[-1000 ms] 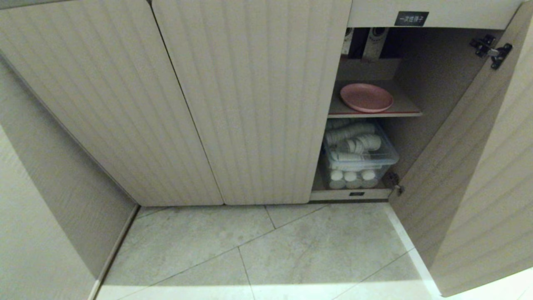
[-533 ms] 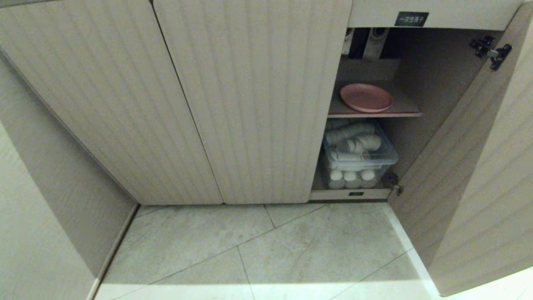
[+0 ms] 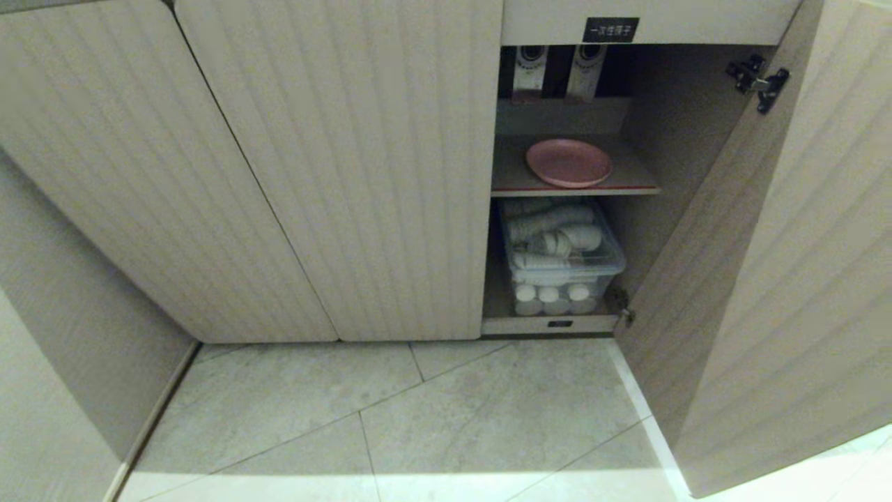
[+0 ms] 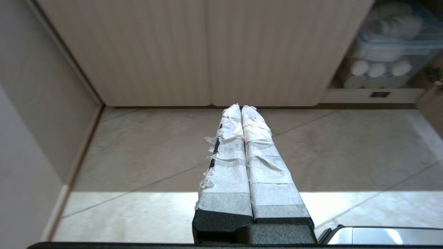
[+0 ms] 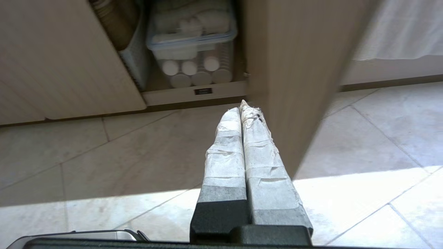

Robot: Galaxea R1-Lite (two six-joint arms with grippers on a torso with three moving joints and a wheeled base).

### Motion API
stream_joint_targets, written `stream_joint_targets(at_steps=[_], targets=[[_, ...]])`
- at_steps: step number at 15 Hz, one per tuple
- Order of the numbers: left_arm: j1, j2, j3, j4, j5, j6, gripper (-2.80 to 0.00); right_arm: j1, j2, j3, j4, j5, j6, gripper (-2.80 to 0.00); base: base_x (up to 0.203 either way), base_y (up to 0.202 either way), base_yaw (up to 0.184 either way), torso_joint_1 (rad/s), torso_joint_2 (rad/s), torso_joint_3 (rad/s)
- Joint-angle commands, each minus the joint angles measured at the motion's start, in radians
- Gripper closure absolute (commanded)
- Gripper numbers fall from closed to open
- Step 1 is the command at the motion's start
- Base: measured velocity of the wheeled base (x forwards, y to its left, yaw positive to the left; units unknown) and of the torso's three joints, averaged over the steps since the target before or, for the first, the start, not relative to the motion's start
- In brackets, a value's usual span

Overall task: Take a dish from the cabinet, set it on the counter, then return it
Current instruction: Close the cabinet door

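Note:
The pink dish (image 3: 569,162) lies flat on the red-edged inner shelf (image 3: 575,189) of the beige fluted cabinet (image 3: 334,174), whose right-hand door (image 3: 759,279) stands swung open. The counter is out of view. Neither arm shows in the head view. My left gripper (image 4: 241,108) hangs low over the floor tiles, shut and empty, facing the closed doors. Also low over the floor, my right gripper (image 5: 244,106) is shut and empty, just beside the open door's lower edge (image 5: 294,103) and well below the dish.
Below the shelf sits a clear lidded bin (image 3: 561,258) (image 5: 192,38) of white cups, with stacked white round ends low inside it. A black label (image 3: 610,30) is above the opening. Two white-topped items (image 3: 557,70) stand behind the dish. A side wall (image 3: 63,335) closes the left.
The whole head view has shifted left, so the open compartment sits nearer the middle: the camera moved. The dish, bin and door hold their places in the cabinet.

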Motion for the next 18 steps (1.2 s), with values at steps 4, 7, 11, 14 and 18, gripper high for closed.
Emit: stream_joint_targets(at_steps=[4,7,11,14,18], targets=[[0.000,0.000,0.000,-0.001,0.000,-0.001,0.00,0.000,0.000,0.000,0.000,0.000,0.000,0.00,0.000,-0.195,0.001,0.003,0.00,0.003],[0.000,0.000,0.000,-0.001,0.000,-0.001,0.00,0.000,0.000,0.000,0.000,0.000,0.000,0.00,0.000,-0.146,0.001,0.001,0.00,-0.001],[0.000,0.000,0.000,-0.001,0.000,-0.001,0.00,0.000,0.000,0.000,0.000,0.000,0.000,0.00,0.000,0.000,0.000,0.000,0.00,0.000],[0.000,0.000,0.000,-0.001,0.000,-0.001,0.00,0.000,0.000,0.000,0.000,0.000,0.000,0.00,0.000,0.000,0.000,0.000,0.00,0.000],[0.000,0.000,0.000,-0.001,0.000,-0.001,0.00,0.000,0.000,0.000,0.000,0.000,0.000,0.00,0.000,0.000,0.000,0.000,0.00,0.000]])
